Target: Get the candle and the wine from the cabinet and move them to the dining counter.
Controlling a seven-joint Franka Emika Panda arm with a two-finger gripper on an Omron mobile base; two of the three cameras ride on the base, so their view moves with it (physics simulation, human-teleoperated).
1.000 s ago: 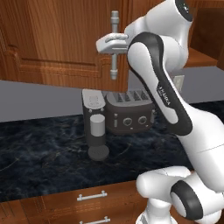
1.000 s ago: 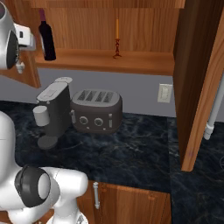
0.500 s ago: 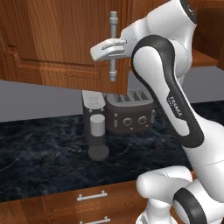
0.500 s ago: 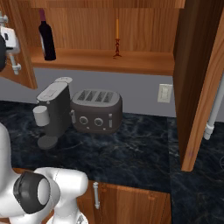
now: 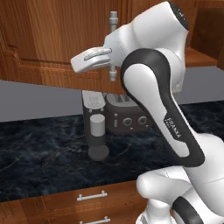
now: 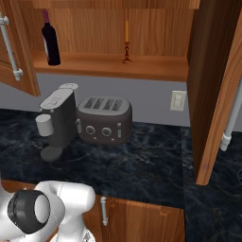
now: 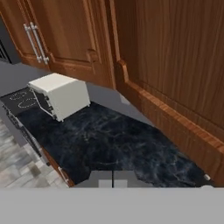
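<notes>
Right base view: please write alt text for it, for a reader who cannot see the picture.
An open reddish-brown wooden wall cabinet holds a dark glass wine bottle at the shelf's left and a thin orange taper candle near the middle, both upright. Below, a grey coffee machine and a grey four-slot toaster stand on a black marbled countertop.

The wine and candle stand upright, well apart, on the open cabinet shelf.

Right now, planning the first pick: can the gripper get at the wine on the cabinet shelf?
Probably yes: both doors stand open, the wine stands alone at the shelf's front edge, but the shut gripper is off to the side.
</notes>
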